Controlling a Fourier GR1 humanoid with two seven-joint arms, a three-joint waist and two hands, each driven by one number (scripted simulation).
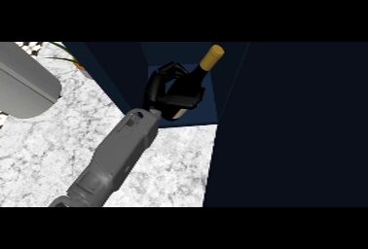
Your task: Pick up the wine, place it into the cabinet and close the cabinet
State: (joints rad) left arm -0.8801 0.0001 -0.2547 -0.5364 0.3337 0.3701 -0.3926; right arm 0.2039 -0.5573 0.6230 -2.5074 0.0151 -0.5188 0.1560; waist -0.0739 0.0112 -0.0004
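Left hand (167, 92) gripping wine (195, 80), inside cabinet (287, 121)

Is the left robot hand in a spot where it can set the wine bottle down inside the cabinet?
Probably yes. The left robot hand is curled round the wine bottle and already sits in the cabinet opening, with the door swung open at the right. Nothing visible blocks the way.

Narrow cabinet opening (188, 97), perhaps just passable, between dark side wall (108, 73) and open door (287, 126).
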